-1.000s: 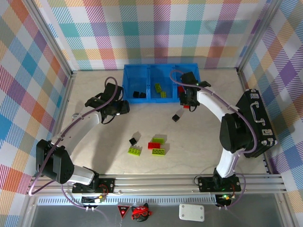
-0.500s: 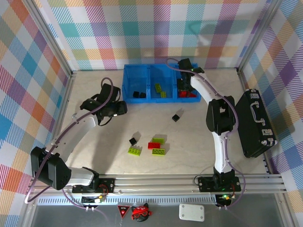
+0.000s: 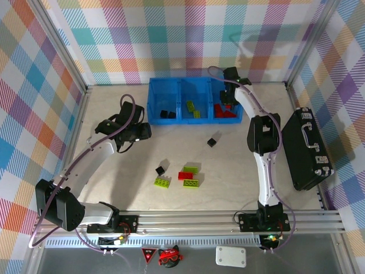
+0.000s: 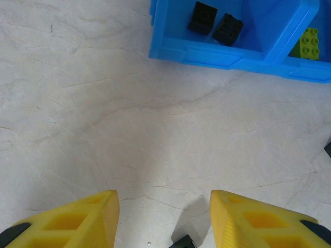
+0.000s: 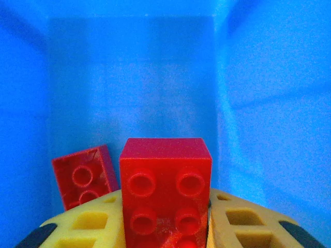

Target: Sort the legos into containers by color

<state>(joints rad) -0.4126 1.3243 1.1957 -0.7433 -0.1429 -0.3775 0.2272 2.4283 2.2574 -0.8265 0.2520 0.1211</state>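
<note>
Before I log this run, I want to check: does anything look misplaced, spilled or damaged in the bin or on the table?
Nothing stands out. The blue bin holds black bricks left, green bricks in the middle, red bricks right. The right gripper grips a red brick there.

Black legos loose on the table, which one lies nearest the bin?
The lone black lego just short of the bin; the other black lego lies much farther off.
</note>
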